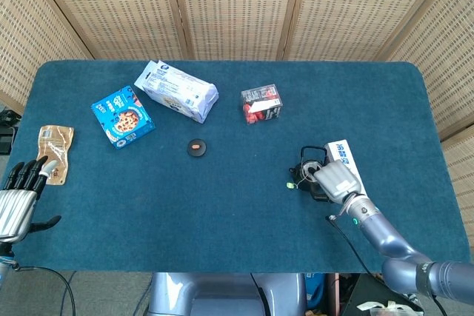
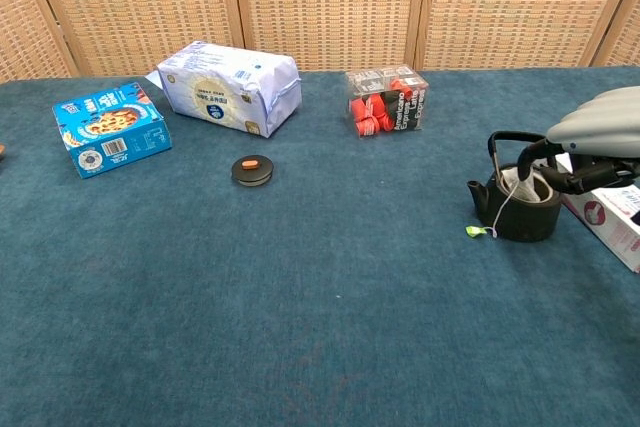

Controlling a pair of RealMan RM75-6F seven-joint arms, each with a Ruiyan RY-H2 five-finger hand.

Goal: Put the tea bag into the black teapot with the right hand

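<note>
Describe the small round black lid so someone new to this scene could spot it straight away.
Start at the white bag lying near the back of the blue table. Just in front of it, alone on bare cloth, sits the lid. It is the only flat black disc, with an orange knob on top.

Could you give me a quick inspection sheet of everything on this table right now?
Surface: blue carpeted table.
Job's things: tea bag sits in the open black teapot; its string and green tag hang outside.
Clutter: teapot lid, blue cookie box, white bag, red capsule pack, white carton, brown pouch.
Hands: right hand over the teapot's edge; left hand open, above the table's left edge.
Cables: nothing seen on the table.
Surroundings: wicker screens.
</note>
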